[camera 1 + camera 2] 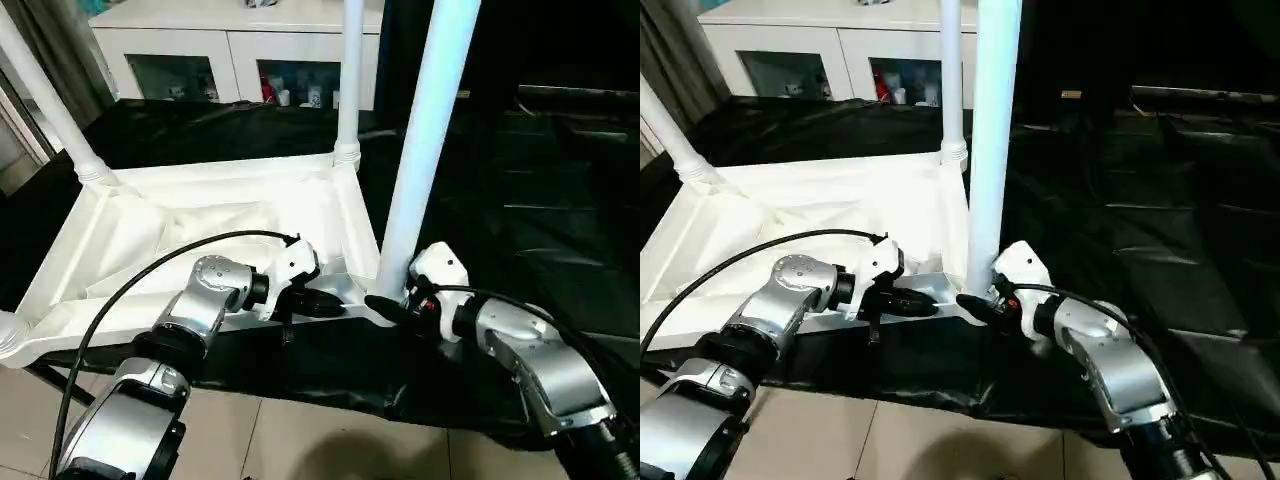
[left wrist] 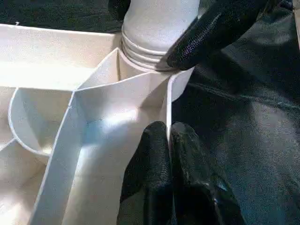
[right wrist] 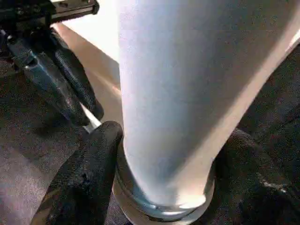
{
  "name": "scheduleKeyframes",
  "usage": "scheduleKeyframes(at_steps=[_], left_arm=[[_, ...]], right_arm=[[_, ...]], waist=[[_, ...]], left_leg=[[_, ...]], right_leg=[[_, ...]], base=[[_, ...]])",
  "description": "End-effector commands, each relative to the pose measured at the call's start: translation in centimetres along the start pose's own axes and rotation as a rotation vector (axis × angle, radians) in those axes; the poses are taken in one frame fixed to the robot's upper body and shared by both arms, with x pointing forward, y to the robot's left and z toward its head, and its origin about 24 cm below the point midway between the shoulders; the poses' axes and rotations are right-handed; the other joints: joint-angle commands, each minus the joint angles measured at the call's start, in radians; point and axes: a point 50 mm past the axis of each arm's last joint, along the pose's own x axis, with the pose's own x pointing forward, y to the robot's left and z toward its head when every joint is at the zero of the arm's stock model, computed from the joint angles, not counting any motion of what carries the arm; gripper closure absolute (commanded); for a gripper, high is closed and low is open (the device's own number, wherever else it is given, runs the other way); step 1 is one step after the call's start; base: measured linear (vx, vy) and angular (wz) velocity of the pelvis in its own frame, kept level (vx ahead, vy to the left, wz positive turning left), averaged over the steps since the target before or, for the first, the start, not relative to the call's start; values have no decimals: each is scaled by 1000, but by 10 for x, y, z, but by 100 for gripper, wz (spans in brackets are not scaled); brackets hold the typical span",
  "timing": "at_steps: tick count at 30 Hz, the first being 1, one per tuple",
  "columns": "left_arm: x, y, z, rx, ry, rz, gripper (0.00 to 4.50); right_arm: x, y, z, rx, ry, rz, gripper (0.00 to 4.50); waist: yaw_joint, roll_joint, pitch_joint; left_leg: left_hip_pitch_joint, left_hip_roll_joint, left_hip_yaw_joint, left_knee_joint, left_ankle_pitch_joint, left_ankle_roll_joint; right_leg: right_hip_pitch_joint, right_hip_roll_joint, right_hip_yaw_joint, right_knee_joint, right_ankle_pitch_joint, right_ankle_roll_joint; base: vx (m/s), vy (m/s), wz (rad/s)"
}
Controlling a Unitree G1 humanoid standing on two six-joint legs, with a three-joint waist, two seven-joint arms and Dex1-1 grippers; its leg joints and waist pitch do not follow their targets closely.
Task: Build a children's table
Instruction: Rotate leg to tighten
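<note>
The left claw (image 2: pixel 169 154) is pinched shut on the thin side wall of the tabletop (image 1: pixel 200 240), its two black fingers (image 2: pixel 150 178) pressed together with the white rim edge caught between the tips. It grips that rim just beside the near right corner socket (image 2: pixel 180 82). The right claw (image 3: pixel 164 183) stands spread around the foot of a leg (image 1: pixel 425 140), one finger on each side of the tube where its ringed base enters that same corner socket; both fingers (image 3: pixel 86 173) lie against the leg's lower end. In the left wrist view one of the right claw's fingers (image 2: pixel 215 28) crosses the ringed collar of the leg just above the socket.

The tabletop lies upside down, its ribbed underside facing up, on a surface covered in black sheeting (image 1: pixel 540 200). The near right leg rises almost upright from its corner, leaning slightly to the right as it goes up. A second leg (image 1: pixel 349 80) stands upright in the far right corner socket, and a third leg (image 1: pixel 45 100) rises tilted from the far left corner. At the near left corner a rounded white socket piece (image 1: pixel 10 335) shows at the picture's edge.

Behind the black sheeting stands a white cabinet (image 1: pixel 200 50) with glass doors and small items inside. Pale floor tiles (image 1: pixel 300 440) show below the near edge of the sheeting, between the two silver forearms.
</note>
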Motion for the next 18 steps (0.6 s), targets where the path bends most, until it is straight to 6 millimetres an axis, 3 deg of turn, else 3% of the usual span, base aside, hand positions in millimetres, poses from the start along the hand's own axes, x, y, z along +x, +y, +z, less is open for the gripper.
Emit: scheduleKeyframes(at_steps=[1, 3, 4, 6, 12, 18], left_arm=[[11, 6, 11, 1, -40, 98, 450], [20, 10, 14, -2, -29, 166, 450], [32, 11, 18, -14, -21, 228, 450], [42, 10, 21, -23, -12, 273, 450], [85, -2, 42, -44, -40, 333, 450], [89, -4, 46, -12, -54, 314, 450]], right_arm=[[7, -1, -9, 103, 3, -131, 188], [14, -3, -13, 166, -2, -240, 188], [21, -5, -16, 221, 5, -351, 188], [27, -6, -18, 267, 13, -441, 188], [53, 0, -8, 310, 9, -561, 188], [57, -4, 0, 292, -26, -596, 188]], waist=[[-2, -16, -59], [-3, -17, -61], [-6, -12, -59], [-11, -15, -58], [-13, -12, -60], [-10, -10, -62]], left_leg=[[-5, 25, -1, -62, -136, 82], [-1, 24, -4, -65, -155, 57], [-1, 26, -6, -67, -164, 49], [2, 22, -6, -68, -185, 33], [-2, 18, -5, -66, -169, 43], [-2, 17, -6, -66, -167, 70]], right_leg=[[58, -51, 44, -64, -232, -224], [60, -51, 42, -69, -278, -204], [58, -52, 42, -71, -289, -198], [57, -51, 40, -77, -335, -180], [58, -50, 41, -81, -320, -168], [61, -49, 39, -81, -303, -167]], base=[[0, 0, 0], [0, 0, 0], [0, 0, 0], [0, 0, 0], [0, 0, 0], [0, 0, 0]])
